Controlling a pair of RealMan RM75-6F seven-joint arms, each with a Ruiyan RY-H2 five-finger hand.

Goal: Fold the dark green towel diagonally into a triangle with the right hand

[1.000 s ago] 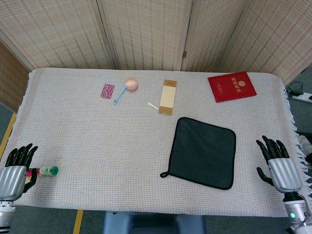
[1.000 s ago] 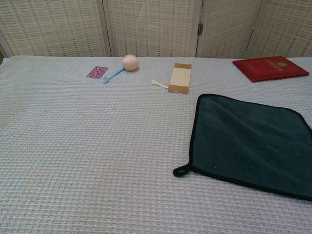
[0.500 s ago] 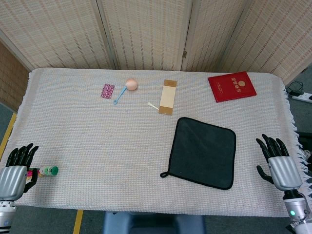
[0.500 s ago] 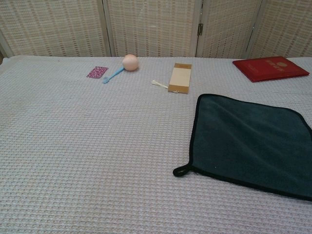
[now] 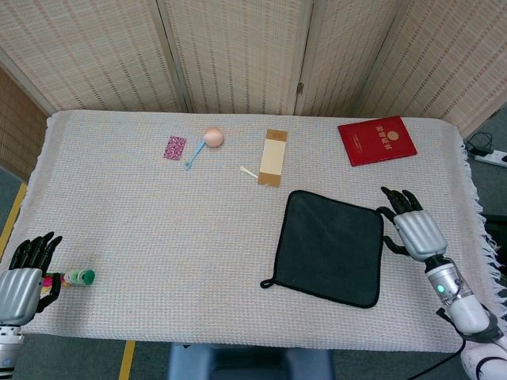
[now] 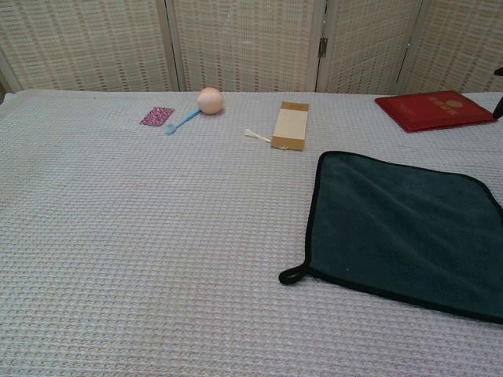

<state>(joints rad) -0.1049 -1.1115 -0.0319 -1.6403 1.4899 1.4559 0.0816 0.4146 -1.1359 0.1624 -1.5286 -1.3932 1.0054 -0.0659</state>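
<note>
The dark green towel lies flat and unfolded on the table, right of centre, with a small loop at its near left corner; the chest view shows the towel the same way. My right hand hovers by the towel's far right corner, fingers spread and holding nothing. In the chest view only a dark sliver of that right hand shows at the right edge. My left hand sits at the table's near left edge, fingers apart, empty.
A red booklet lies at the back right. A tan card with a small white stick, a pink ball with a blue handle and a patterned tag lie at the back middle. A small colourful object rests beside my left hand.
My right hand has moved from the table's near right edge forward and inward to the towel's far right corner. The towel and the left hand have not moved.
</note>
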